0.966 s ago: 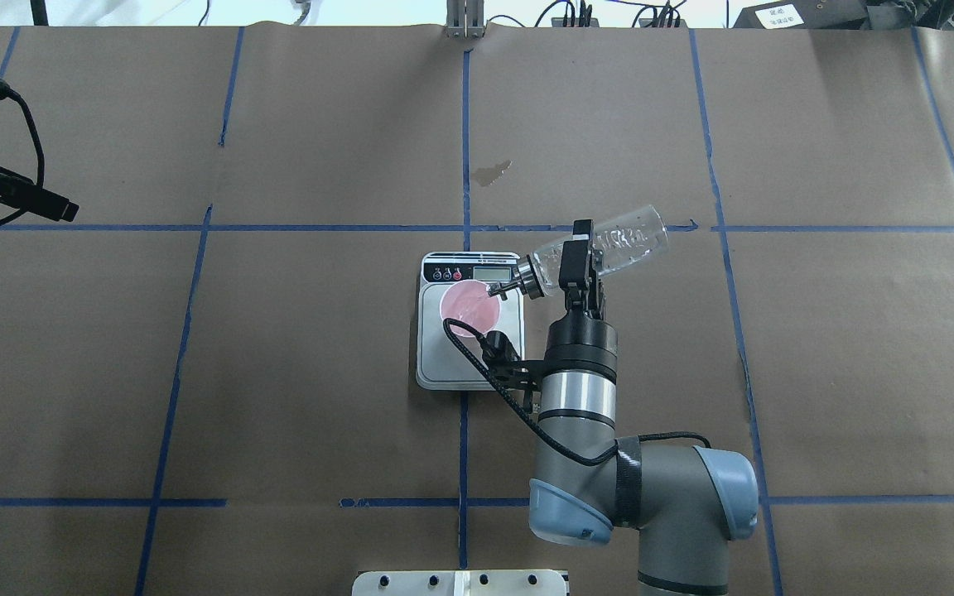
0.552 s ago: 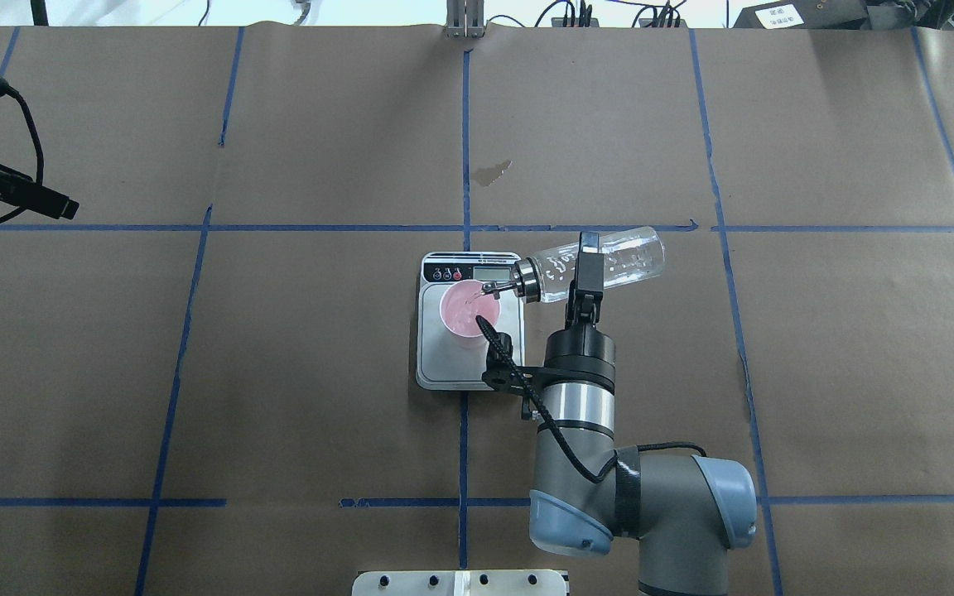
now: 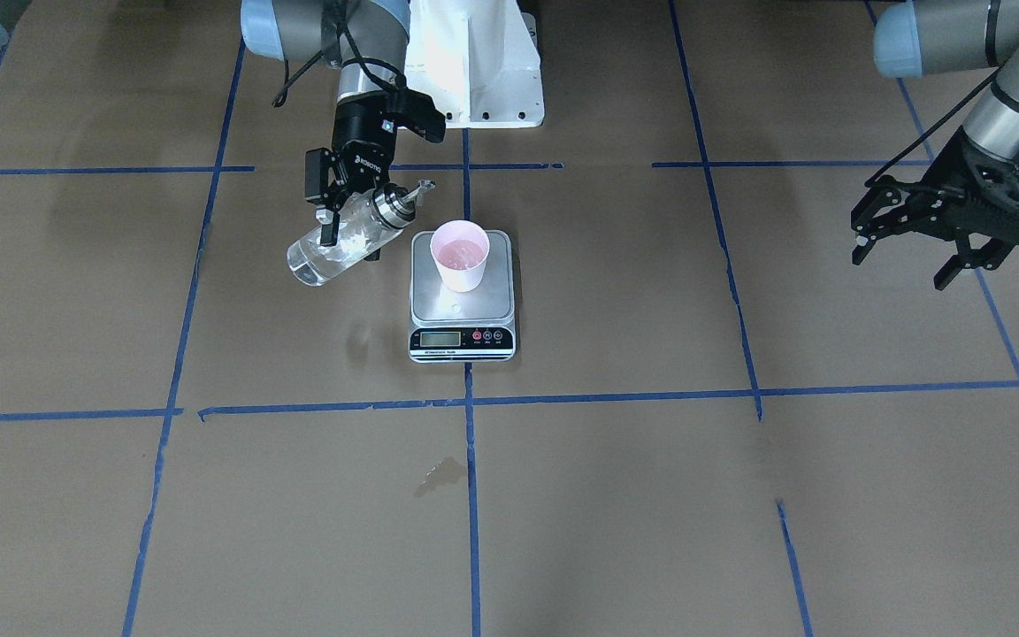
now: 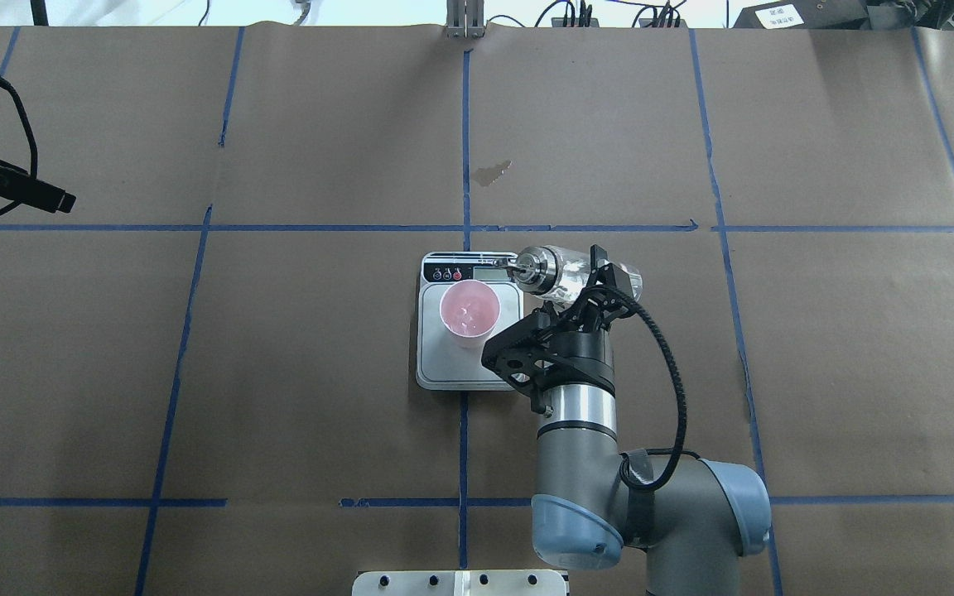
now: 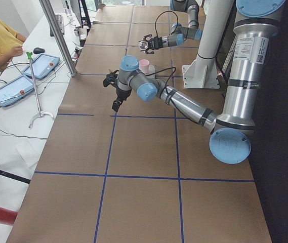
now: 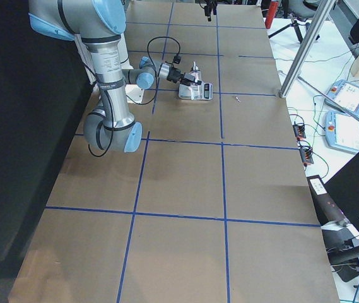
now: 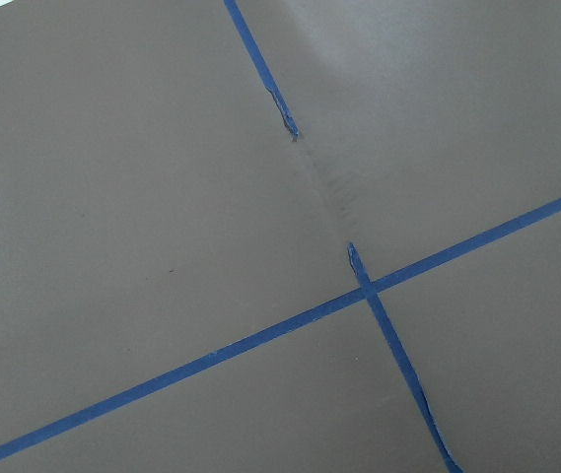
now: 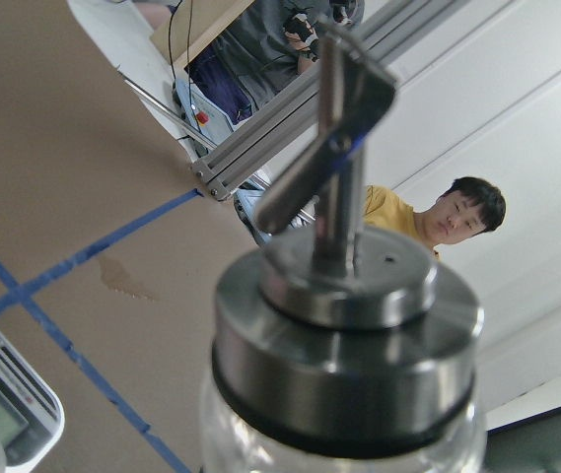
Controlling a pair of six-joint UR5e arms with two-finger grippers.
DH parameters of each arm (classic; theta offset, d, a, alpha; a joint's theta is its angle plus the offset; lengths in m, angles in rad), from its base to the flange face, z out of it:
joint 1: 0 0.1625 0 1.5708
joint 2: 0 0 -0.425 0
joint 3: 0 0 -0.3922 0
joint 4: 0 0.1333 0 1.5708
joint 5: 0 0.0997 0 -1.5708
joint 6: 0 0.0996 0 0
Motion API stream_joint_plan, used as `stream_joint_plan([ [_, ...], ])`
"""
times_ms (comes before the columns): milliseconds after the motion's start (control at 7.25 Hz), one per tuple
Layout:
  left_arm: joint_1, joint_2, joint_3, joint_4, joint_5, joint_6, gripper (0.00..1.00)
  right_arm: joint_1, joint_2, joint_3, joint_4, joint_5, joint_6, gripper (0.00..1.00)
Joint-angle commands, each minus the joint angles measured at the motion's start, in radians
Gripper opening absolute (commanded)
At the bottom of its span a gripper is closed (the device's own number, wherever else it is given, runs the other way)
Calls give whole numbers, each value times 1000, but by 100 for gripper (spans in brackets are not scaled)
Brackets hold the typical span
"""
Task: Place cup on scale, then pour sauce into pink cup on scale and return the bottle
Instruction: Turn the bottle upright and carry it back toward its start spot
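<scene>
Where the bottle (image 3: 333, 249) hangs: you will find it left of centre in the front view, lifted off the table (image 3: 651, 495) and just left of the scale (image 3: 485, 305).
Right gripper (image 3: 343, 226): its fingers (image 3: 325, 226) are clamped across the glass body about midway along, with the arm coming down from the top edge of that view.
Bottle tilt: it lies at a slant, base low towards the lower left, neck raised towards the upper right.
Spout (image 3: 422, 188): it points up and sits to the upper left of the cup (image 3: 459, 254), apart from the rim. In your overhead view it shows over the scale's upper right corner, by the display strip.
Sauce (image 3: 310, 264): clear liquid shows through the glass at the low base end, and a wet sheen glints inside the cup.
Cup: upright on the steel platform, pink inside, set near the middle of the platform.
Scale: flat at the centre of the table, on the vertical blue tape line, display strip at the bottom in the front view.
Left gripper (image 3: 899, 258): you see it at the far right of the front view, jaws spread apart and holding nothing, above the table and well apart from the scale.
</scene>
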Motion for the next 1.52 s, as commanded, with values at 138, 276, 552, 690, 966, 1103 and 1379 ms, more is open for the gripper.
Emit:
stream_joint_plan([
  [138, -1, -2, -1, 0, 0, -2, 100, 7, -226, 38, 583, 111, 252, 0],
  [276, -1, -2, -1, 0, 0, -2, 100, 8, -318, 34, 782, 111, 274, 0],
  [552, -1, -3, -1, 0, 3, -3, 100, 10, -475, 31, 950, 111, 399, 0],
  [690, -1, -3, 2, 0, 5, -2, 100, 10, -541, 21, 951, 111, 405, 0],
  [966, -1, -3, 0, 0, 5, -2, 100, 14, -555, -6, 951, 114, 406, 0],
  [1103, -1, -6, 0, 0, 5, -3, 100, 13, -557, -40, 951, 114, 406, 0],
  [1379, -1, -8, -1, 0, 5, -3, 100, 13, -555, -65, 949, 116, 406, 0],
])
